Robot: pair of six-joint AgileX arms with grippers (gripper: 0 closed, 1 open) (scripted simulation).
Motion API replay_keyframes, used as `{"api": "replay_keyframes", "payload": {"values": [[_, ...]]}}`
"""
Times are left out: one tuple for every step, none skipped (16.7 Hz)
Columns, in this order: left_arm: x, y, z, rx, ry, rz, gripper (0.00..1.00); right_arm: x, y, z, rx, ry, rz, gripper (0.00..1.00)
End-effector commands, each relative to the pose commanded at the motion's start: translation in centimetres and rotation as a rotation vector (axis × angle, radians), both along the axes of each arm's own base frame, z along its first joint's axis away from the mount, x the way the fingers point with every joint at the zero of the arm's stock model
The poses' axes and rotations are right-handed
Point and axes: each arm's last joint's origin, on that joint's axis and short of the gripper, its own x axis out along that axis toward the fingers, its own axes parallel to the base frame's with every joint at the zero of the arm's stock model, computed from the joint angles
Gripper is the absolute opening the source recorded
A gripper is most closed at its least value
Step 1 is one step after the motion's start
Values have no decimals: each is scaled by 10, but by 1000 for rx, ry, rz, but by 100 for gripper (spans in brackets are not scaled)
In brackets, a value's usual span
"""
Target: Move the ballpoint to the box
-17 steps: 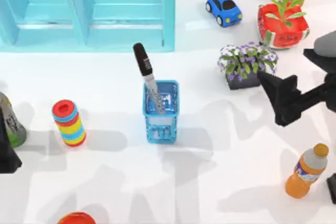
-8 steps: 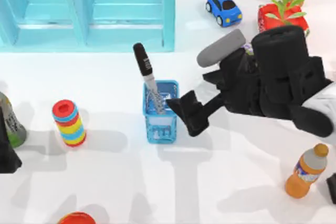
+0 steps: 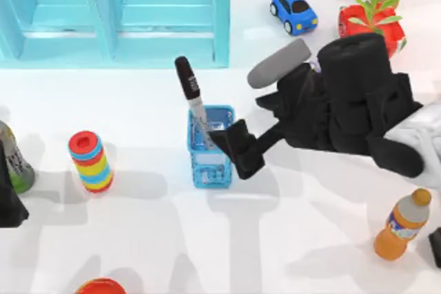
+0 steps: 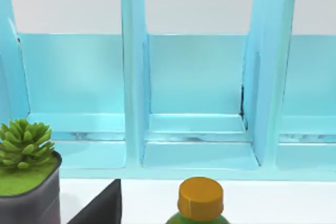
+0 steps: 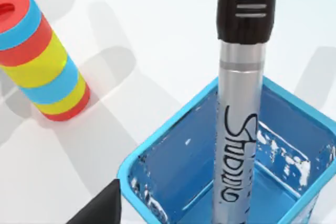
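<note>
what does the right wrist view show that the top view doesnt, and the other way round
Right wrist view alone: the black script on the pen's silver barrel, and the inside floor of the blue basket it stands in.

Top view alone: the right tool at the basket's right rim, the toy car, the orange bottle, the cyan rack, and the parked left arm at the table's left edge.

Both: the pen standing in the basket, and the striped can.

Rendered tabletop scene: white table (image 3: 138, 239), turquoise shelf unit (image 3: 117, 12), scattered toys, plants.
</note>
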Motion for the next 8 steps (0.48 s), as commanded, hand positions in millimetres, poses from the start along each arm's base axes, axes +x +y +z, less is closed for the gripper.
{"api": "replay_keyframes", "payload": {"values": [[0,0,0,0,0,0,100,4,5,-1,2,-2,1,100],[0,0,0,0,0,0,100,9,12,-5,4,-4,2,100],[0,0,0,0,0,0,100,15,20,-10,3,-3,3,100],[0,0,0,0,0,0,100,21,28,-17,1,-1,3,100],[0,0,0,0,0,0,100,28,37,-25,-1,2,2,100],[0,0,0,0,0,0,100,34,45,-34,-3,5,2,100],[0,0,0,0,0,0,100,38,53,-41,-5,6,3,100],[0,0,0,0,0,0,100,42,59,-47,-4,5,3,100]]}}
